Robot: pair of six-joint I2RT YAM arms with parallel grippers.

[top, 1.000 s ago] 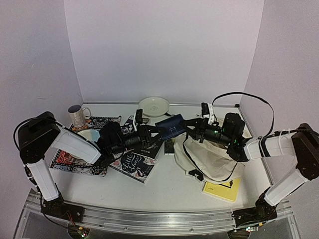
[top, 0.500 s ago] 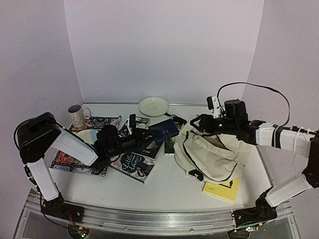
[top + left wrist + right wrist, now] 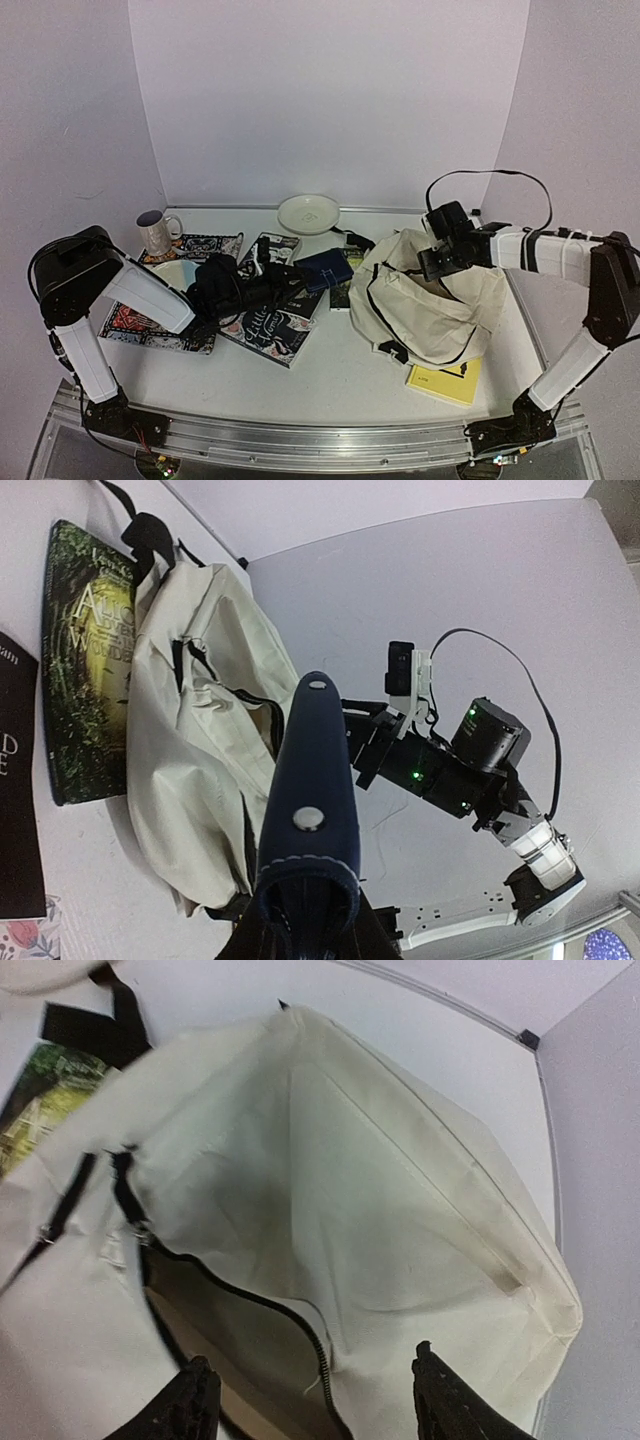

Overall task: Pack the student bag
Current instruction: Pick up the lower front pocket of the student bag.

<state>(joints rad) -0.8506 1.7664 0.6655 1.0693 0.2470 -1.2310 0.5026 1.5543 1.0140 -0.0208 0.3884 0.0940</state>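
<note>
1. The student bag (image 3: pixel 430 312) lies on the right half of the table. It is a slumped cream sack, and its zipped mouth gapes upward and a little toward the middle.
2. The left gripper (image 3: pixel 295 280) is clamped on one end of a navy case (image 3: pixel 326 267). The case sticks straight out past the fingers.
3. The long axis of the case runs left to right and aims at the bag. In the left wrist view its free end points up past the bag's edge, to the right of the dark slit of the opening.
4. From above, that free end sits near the bag's left edge but apart from it. A black strap (image 3: pixel 357 241) and a green book (image 3: pixel 85 660) lie in between.
5. The right gripper (image 3: pixel 315 1405) hangs over the far side of the mouth. Its fingers (image 3: pixel 195 1405) are spread wide with nothing between them, only the pale lining below. I cannot tell whether they touch the cloth.
6. The right arm is nearer the bag, but the left arm carries the load. My guess is that the next move is the right gripper reaching down into the mouth.
7. I would watch the near lip, which sags, so the case could catch on the zip instead of sliding in.
</note>
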